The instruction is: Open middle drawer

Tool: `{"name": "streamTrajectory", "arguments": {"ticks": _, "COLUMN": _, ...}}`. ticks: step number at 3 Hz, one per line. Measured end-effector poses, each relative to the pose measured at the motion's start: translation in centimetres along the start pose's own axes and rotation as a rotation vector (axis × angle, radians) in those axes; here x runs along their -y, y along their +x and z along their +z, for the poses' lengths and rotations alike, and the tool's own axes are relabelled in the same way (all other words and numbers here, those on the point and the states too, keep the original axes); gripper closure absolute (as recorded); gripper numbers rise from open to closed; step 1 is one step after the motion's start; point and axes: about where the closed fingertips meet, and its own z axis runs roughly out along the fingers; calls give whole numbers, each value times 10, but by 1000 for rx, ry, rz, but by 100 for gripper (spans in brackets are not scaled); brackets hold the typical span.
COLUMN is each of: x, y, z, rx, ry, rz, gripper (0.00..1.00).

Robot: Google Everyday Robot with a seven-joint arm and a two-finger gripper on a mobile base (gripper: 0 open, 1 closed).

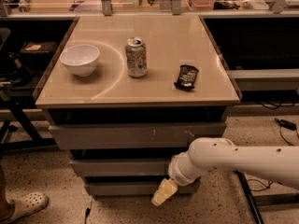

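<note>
The middle drawer (119, 166) is the plain grey front second from the top, below the taller scratched front (135, 136) and above the lowest front (126, 187). It sits closed, with a dark gap above it. My white arm comes in from the right, and my gripper (163, 193) with its pale yellow fingers hangs in front of the lowest front, just below the middle drawer's right part.
On the cabinet top (107, 92) stand a white bowl (80, 59), a drink can (136, 57) and a dark snack bar (186, 76). A white shoe (23, 205) is on a person's foot at the left. Cables (285, 123) lie at the right.
</note>
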Motion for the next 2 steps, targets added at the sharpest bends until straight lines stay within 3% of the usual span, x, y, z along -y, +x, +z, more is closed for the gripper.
{"name": "streamTrajectory", "arguments": {"ticks": 2, "x": 27, "y": 1, "z": 26, "rx": 3, "ry": 27, "rz": -13, "gripper": 0}}
